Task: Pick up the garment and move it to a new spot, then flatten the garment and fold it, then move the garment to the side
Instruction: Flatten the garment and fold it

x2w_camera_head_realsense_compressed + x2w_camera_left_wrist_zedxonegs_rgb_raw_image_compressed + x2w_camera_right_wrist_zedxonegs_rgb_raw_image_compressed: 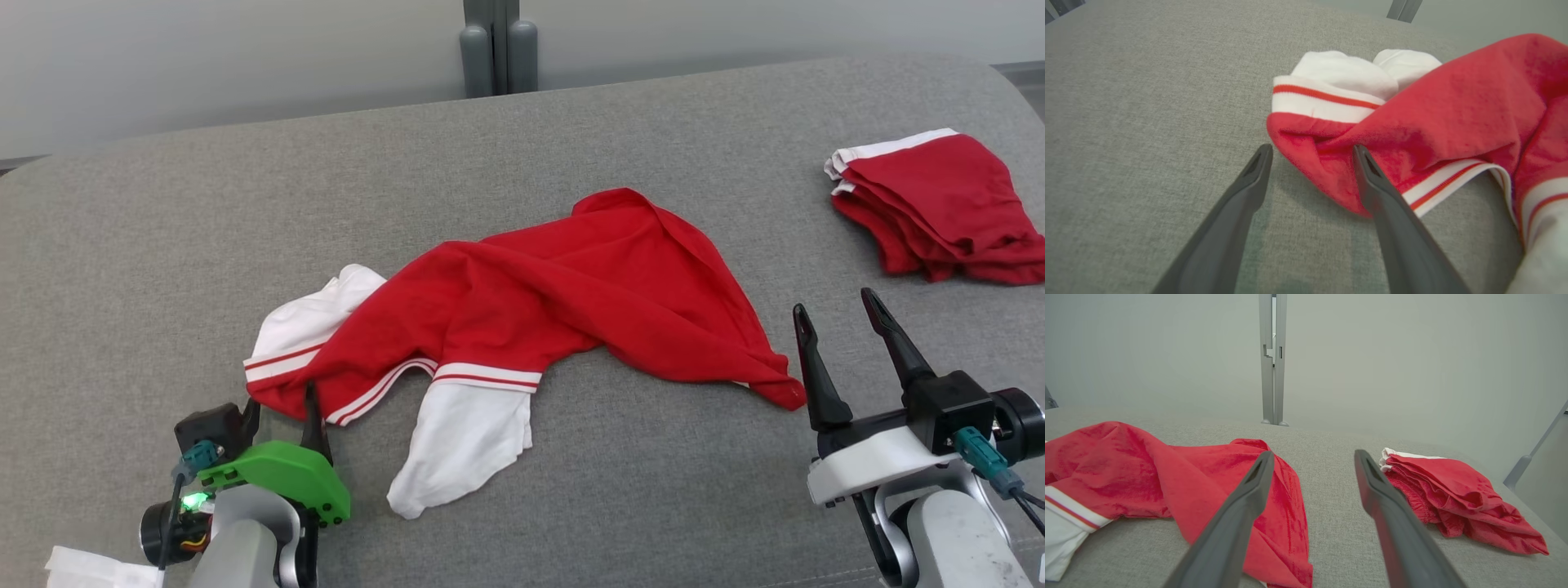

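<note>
The garment [571, 286] is red with white sleeves and striped cuffs, and it lies crumpled in the middle of the grey padded surface [163, 245]. My left gripper [282, 400] is open at the garment's near left corner. In the left wrist view the left gripper [1311, 149] has one finger over the red hem of the garment [1453, 110] and the other over bare surface. My right gripper [833, 302] is open and holds nothing, just past the garment's right tip. The right wrist view shows the right gripper [1313, 454] between the garment [1126, 465] and a folded pile.
A stack of folded red garments [939, 204] with white trim sits at the far right, also seen as the folded stack [1453, 486]. A grey post [498, 45] stands behind the surface. A white scrap [82, 567] is attached to my left arm at the lower left corner.
</note>
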Available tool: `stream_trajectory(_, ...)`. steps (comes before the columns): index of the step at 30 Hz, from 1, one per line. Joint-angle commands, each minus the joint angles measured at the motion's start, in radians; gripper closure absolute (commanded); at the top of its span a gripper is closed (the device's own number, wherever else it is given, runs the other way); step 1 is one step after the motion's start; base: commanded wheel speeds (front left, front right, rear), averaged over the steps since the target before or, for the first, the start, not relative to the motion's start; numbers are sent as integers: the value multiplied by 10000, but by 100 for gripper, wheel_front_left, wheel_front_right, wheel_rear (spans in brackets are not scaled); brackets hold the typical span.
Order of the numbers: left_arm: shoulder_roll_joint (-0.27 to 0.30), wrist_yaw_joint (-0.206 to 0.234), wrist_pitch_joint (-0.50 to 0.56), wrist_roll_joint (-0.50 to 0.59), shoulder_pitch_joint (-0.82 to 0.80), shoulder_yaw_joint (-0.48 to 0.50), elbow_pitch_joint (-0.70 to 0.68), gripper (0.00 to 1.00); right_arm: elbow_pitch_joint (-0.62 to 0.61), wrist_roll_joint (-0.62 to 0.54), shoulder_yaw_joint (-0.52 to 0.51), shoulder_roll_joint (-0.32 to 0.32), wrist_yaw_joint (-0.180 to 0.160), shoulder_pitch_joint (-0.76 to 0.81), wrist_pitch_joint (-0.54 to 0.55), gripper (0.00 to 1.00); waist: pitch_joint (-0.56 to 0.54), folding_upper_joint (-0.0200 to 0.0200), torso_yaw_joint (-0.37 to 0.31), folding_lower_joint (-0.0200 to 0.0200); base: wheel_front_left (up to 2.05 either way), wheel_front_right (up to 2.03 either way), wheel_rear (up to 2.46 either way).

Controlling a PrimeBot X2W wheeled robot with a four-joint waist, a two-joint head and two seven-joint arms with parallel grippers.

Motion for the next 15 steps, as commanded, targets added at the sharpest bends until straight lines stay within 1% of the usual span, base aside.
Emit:
stream_trajectory(1, 99, -94, -72, -91, -321, 49, 206, 53, -57, 7, -7, -9, -16, -75, -24, 0, 158, 0, -131, 0, 0, 0, 0)
stream_trajectory(2, 118, -125, -111, -112, -427, 47, 321, 87, -84, 1, -26, -3, -16, -94, -24, 0, 183, 0, -145, 0, 0, 0, 0)
stream_trajectory(3, 135, -179, -147, -128, -557, 50, 463, 100, -100, -16, -44, 12, -16, -104, -24, 0, 214, 0, -160, 0, 0, 0, 0)
stream_trajectory(7, 253, -326, -363, 26, -1099, -28, 599, 100, -291, -79, -121, 88, -16, -150, -24, 0, 388, 0, -172, 0, 0, 0, 0)
stream_trajectory(10, 448, -390, -495, 242, -1676, -175, 407, 100, -499, -115, -124, 208, -16, -150, -26, 0, 599, 0, -168, 0, 0, 0, 0)
stream_trajectory(15, 989, -568, -420, 733, -3072, -475, 97, 100, -739, -70, -53, 421, -16, -261, -24, 0, 1065, 0, -259, 0, 0, 0, 0)
